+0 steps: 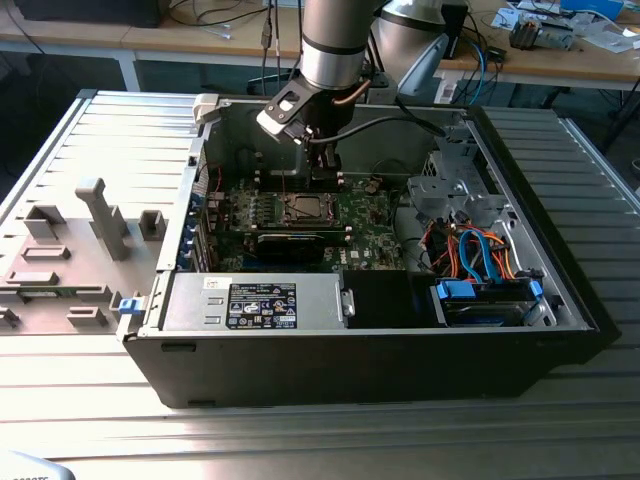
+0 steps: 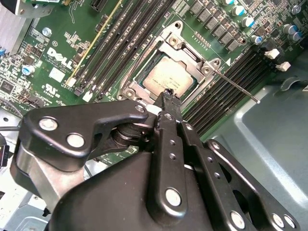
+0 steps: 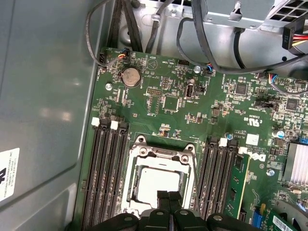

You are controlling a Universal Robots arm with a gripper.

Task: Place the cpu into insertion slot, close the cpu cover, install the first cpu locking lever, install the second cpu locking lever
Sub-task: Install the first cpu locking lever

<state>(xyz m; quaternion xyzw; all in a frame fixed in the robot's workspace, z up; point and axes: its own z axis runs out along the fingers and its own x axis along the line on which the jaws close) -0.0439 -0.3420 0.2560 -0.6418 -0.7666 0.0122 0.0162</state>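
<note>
Inside the open computer case, the cpu point(image 2: 169, 79) lies in the insertion slot point(image 1: 304, 208), its pale metal top showing through the window of the cpu cover point(image 3: 159, 155). The cover lies flat over it. My gripper point(image 2: 167, 95) hovers at the socket's edge with its black fingertips point(image 3: 163, 196) pressed together and nothing between them. A thin metal locking lever point(image 2: 236, 86) sticks out from the socket's corner over the neighbouring memory slots. In the exterior view the gripper point(image 1: 322, 170) hangs just behind the socket.
Rows of black memory slots point(image 3: 108, 173) flank the socket on both sides. A finned heatsink point(image 3: 297, 163) and black cables point(image 3: 211, 62) lie nearby. The power supply point(image 1: 255, 300) and drive cables point(image 1: 480, 255) fill the case front. A grey fixture plate point(image 1: 70, 260) sits at the exterior view's left.
</note>
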